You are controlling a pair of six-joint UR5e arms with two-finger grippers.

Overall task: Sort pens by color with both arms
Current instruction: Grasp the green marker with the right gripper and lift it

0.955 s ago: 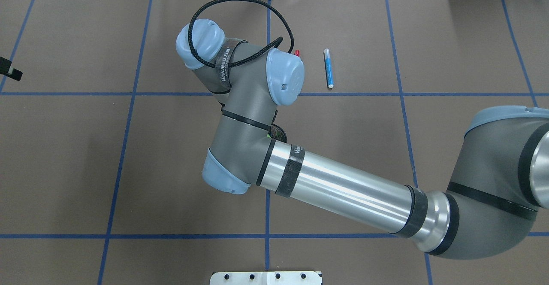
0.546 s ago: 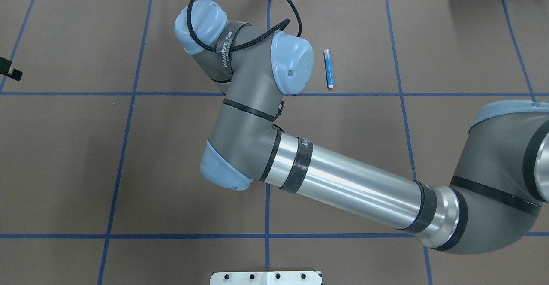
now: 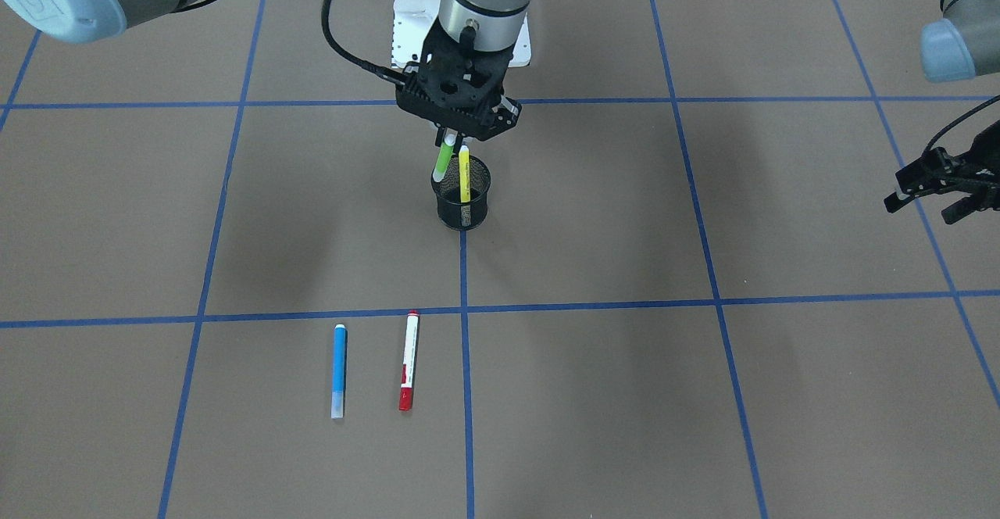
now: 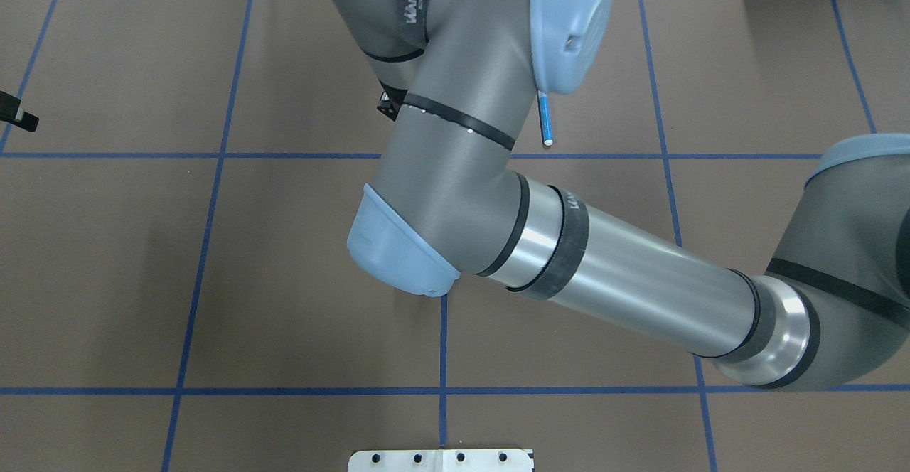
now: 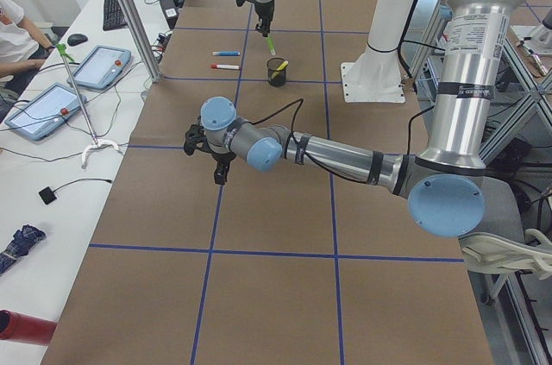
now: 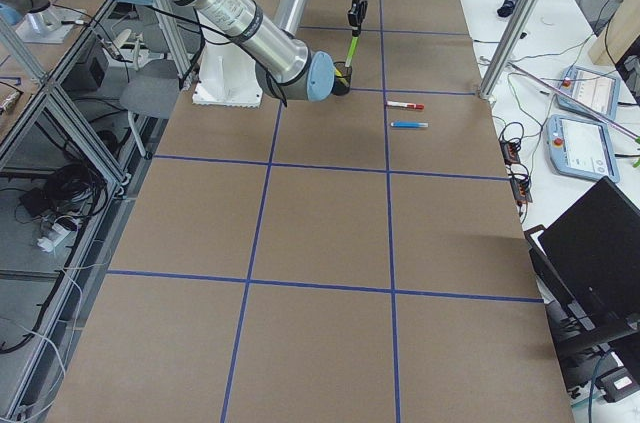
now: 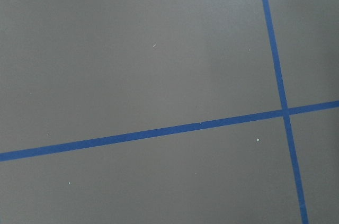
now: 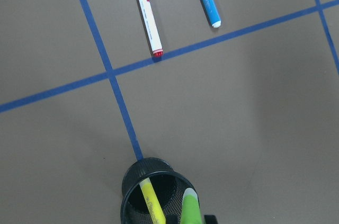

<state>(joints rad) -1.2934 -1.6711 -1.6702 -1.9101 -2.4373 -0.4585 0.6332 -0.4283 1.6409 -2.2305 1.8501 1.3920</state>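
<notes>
Four pens show: a blue pen (image 3: 339, 370) and a red-and-white pen (image 3: 408, 360) lie flat on the brown table (image 3: 703, 425), side by side but not touching. Both are across a blue tape line from the single black mesh cup (image 3: 461, 205). The yellow pen (image 3: 464, 175) stands in that cup, leaning on its rim, and is the only pen clearly inside it. The lime green pen (image 3: 443, 161) hangs tilted with its lower end above the cup's mouth; the tip is clear of the cup. There are two arms. The right gripper (image 3: 453, 137) is clamped on the green pen's upper end, directly over the cup. The left gripper (image 3: 918, 212) hovers well apart from the cup, over bare table. It is cut off by the edge of the front-facing view, and its two fingers seem spread with nothing between them. From overhead, the right arm (image 4: 462, 138) hides the cup and three pens, leaving only the blue pen's lower part visible. The left wrist view shows only table and tape lines.
</notes>
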